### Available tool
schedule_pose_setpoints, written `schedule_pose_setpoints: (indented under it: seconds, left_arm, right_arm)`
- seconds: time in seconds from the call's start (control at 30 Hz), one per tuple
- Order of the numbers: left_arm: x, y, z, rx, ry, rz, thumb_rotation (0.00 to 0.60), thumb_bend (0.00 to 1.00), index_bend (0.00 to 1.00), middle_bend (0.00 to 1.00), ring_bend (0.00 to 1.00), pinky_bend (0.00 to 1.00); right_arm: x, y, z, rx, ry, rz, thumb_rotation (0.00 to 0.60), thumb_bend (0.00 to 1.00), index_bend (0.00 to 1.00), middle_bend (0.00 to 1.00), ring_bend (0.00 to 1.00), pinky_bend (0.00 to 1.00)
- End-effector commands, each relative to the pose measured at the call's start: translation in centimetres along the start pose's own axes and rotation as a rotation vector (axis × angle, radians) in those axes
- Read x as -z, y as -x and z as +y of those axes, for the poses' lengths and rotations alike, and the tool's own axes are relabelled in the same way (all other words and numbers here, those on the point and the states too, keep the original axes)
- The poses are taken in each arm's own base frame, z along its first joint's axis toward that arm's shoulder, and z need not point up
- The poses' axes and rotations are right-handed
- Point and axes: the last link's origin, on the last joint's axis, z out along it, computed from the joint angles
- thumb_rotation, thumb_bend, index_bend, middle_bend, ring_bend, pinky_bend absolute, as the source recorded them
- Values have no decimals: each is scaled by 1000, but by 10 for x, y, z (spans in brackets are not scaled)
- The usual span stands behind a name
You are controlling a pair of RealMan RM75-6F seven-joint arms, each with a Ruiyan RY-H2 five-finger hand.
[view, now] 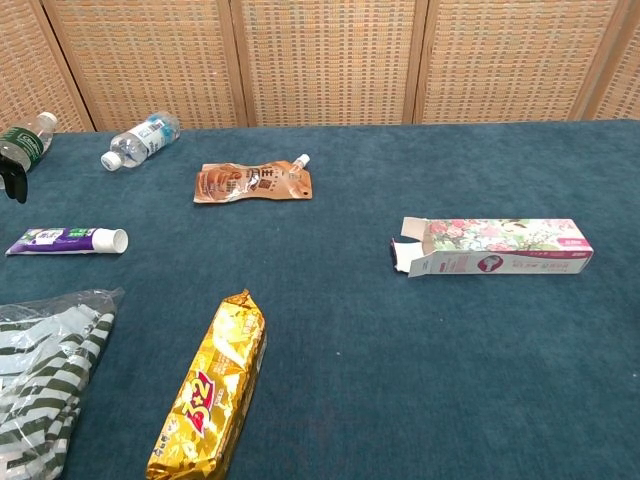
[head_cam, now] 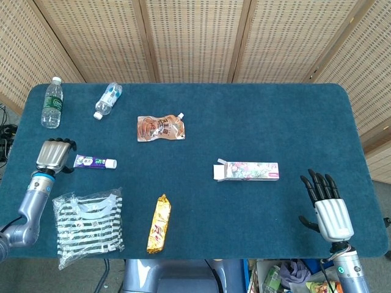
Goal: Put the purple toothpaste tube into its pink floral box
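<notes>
Lying flat, purple toothpaste tube [head_cam: 95, 162] just right of left hand [head_cam: 52, 155], fingers [head_cam: 61, 143] curled, holding nothing.

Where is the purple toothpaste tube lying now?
In the head view, the toothpaste tube lies on the left side of the table, just right of the left hand and above the striped bag.

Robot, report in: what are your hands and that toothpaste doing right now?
Left hand beside purple toothpaste tube, holding nothing. Right hand open, near table edge. Tube flat; pink floral box open-ended, apart. Nothing between them.
</notes>
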Motion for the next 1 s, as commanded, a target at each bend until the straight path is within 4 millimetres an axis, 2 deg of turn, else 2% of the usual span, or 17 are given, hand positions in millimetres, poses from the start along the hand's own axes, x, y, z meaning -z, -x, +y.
schedule_pose_setpoints:
  seconds: [0.03,0.27,0.57,1.0]
  left_arm:
    - [-2,4,4,-1,2,-9,600,192,404,352,304,319]
    - [-9,7,9,-1,1,-18,600,214,404,348,304,319]
    - [-21,8,25,-12,23,-34,600,213,404,322,295,319]
    - [-27,17,39,-19,28,-72,600,214,404,320,293,319]
  right_arm:
    - [0,0,0,-3,0,0,600,89,55,0,0,0]
    - [0,2,-1,-4,-5,-1,600,89,55,0,0,0]
    - [0,1,-1,-10,-2,8,600,89,55,0,0,0]
    - [1,-1,-1,-19,-6,19,600,89,55,0,0,0]
